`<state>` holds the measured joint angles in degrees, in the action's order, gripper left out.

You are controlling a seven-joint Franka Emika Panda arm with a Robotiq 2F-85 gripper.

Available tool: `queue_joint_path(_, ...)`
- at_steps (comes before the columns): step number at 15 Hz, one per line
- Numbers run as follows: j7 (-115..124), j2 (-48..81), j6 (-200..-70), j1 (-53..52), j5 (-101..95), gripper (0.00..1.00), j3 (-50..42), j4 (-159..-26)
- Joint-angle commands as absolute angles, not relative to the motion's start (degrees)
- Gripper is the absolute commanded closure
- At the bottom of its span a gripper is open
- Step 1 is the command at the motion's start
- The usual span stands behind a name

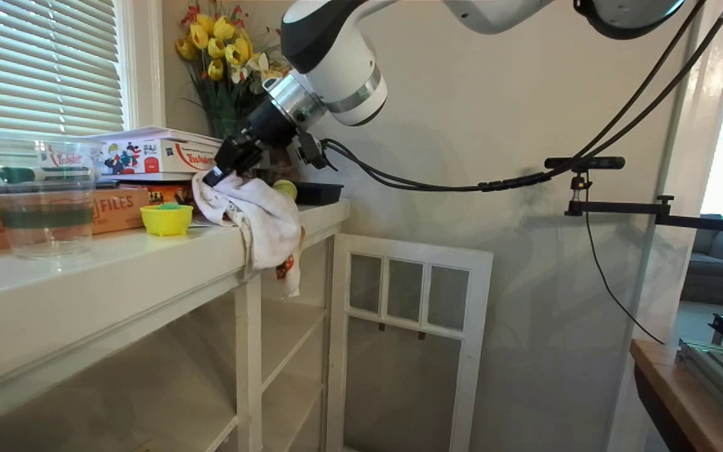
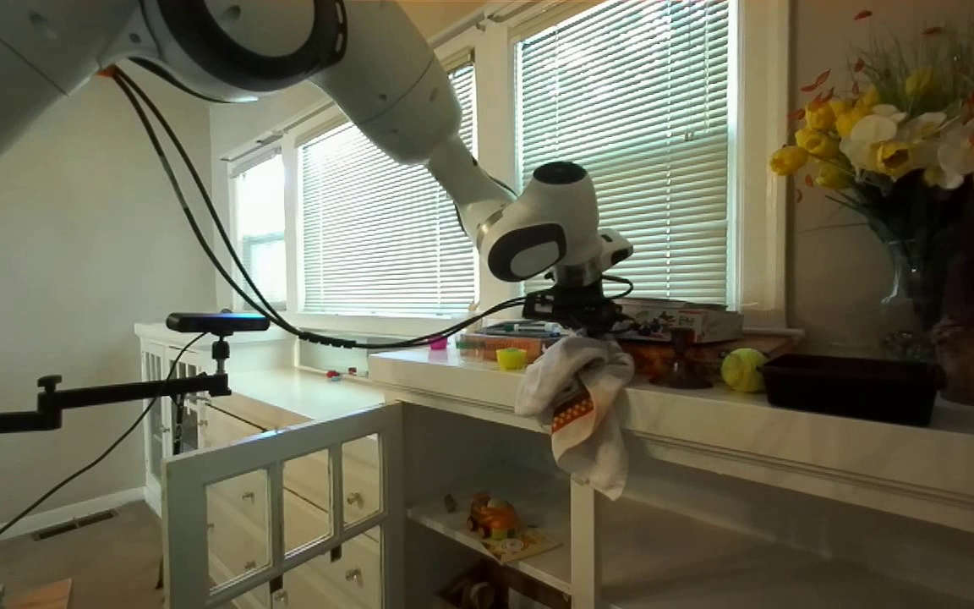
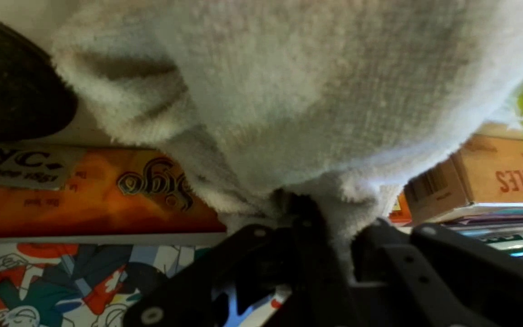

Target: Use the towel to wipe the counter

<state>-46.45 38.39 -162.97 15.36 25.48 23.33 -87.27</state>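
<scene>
The white towel [image 1: 267, 216] has a patterned orange-red part, seen in an exterior view [image 2: 571, 414]. It drapes over the front edge of the white counter [image 1: 142, 267] and hangs down in front of the open shelves. My gripper [image 1: 216, 172] points down at the counter and is shut on the towel. In the wrist view [image 3: 325, 227] the cloth runs between the two black fingers. The towel [image 3: 298, 91] fills the upper middle of that view and hides the counter under it. The fingertips are partly buried in the cloth.
Behind the towel lie stacked game boxes [image 1: 176, 157] and a brown box [image 1: 120, 210]. A yellow cup [image 1: 167, 220] and a clear plastic cup [image 1: 48, 232] stand on one side. A dark wooden stand [image 2: 683, 364], a yellow-green ball [image 2: 743, 370] and a black tray [image 2: 850, 389] are on the other.
</scene>
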Motion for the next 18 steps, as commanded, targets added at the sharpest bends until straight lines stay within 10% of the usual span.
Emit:
queue_joint_path(1, -44.6, 30.3, -168.6, 16.5, 28.1, 0.96, 25.3, -95.9)
queue_joint_path(18, -42.8, 39.2, -159.5, 26.8, 36.7, 0.96, 35.4, -93.9)
